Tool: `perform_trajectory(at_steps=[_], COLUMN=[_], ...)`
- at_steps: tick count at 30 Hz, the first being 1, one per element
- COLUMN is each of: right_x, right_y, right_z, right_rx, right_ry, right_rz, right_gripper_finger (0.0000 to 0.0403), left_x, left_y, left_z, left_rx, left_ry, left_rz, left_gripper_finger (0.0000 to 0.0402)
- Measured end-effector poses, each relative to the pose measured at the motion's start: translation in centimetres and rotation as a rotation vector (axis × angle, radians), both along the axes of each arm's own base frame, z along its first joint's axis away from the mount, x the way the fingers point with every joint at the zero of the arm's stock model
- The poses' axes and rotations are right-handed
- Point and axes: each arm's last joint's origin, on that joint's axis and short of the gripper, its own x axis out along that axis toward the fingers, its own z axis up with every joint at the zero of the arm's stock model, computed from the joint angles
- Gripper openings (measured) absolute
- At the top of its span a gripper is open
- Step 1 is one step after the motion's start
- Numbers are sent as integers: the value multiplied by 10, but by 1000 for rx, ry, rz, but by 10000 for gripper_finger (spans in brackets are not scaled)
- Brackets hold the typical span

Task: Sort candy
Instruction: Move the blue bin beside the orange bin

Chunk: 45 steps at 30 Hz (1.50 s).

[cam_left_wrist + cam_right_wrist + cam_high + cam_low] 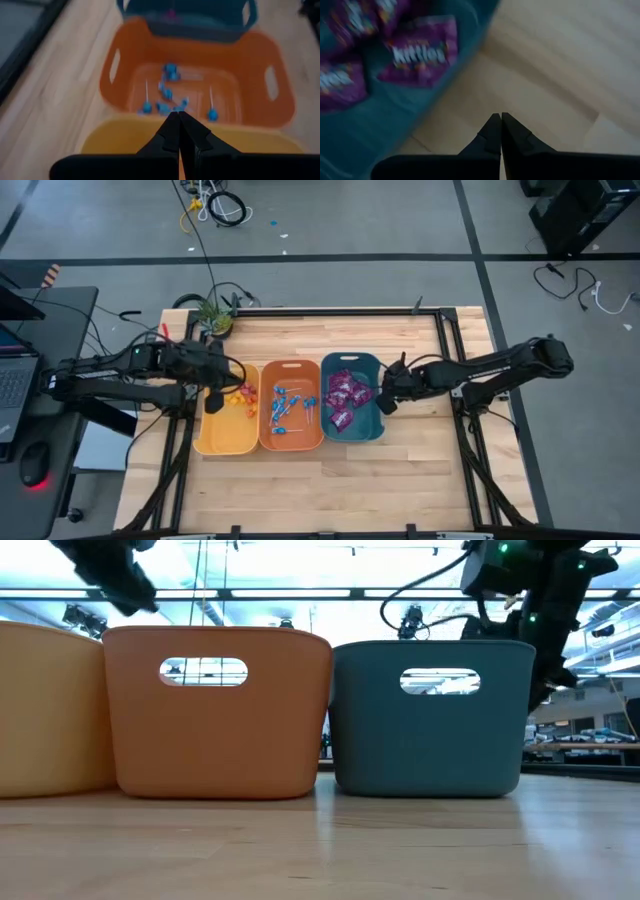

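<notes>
High view shows the wooden table (400, 480) carrying three bins side by side: yellow bin (222, 442), orange bin (291, 442), teal bin (365, 430). Purple packets (345, 398) fill the teal bin, blue lollipops (285, 405) lie in the orange bin, and tiny orange and red pieces (240, 397) sit in the yellow bin, partly hidden by the left arm. The left gripper (214, 402) hovers over the yellow bin, fingers pressed together, holding nothing. The right gripper (383, 402) hangs at the teal bin's outer rim, likewise closed and empty. From table height the bin walls hide all candy.
</notes>
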Motion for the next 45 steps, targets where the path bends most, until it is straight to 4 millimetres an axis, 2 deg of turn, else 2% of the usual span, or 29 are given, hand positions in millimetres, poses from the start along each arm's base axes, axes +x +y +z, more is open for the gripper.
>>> perform_trajectory(at_steps=[4, 9, 16, 19, 23, 29, 32, 36, 41, 45], right_x=[4, 11, 0, 2, 13, 20, 22, 30, 46, 52], right_y=[-2, -16, -40, -53, -83, -127, -140, -152, -160, -162], right_z=[8, 14, 35, 46, 58, 71, 70, 56, 34, 28], right_rx=[-96, -192, -269, -331, -370, -336, -297, -243, -194, -183], right_ry=[-87, -137, 55, 69, -47, -326, -405, -428, -441, -462], right_rz=[25, 67, -10, 7, 80, 196, 265, 347, 444, 488], right_gripper_finger=[0, 0, 0, 0, 0, 0, 0, 0, 0, 0], left_x=[-5, -5, -4, -4, -2, 2, 2, 5, 7, 8], left_y=[1, 1, 2, 2, 3, 4, 5, 6, 6, 6], left_z=[-6, -10, -27, -31, -30, -26, -25, -23, -20, -19], left_rx=[-7, 0, 10, 13, 43, 59, 76, 110, 128, 128], left_ry=[86, 120, 173, 183, 163, 106, 96, 63, 31, 17], left_rz=[46, 65, 80, 82, 108, 112, 131, 136, 124, 126], left_gripper_finger=[1, 1, 1, 1, 1, 1, 1, 1, 1, 1])
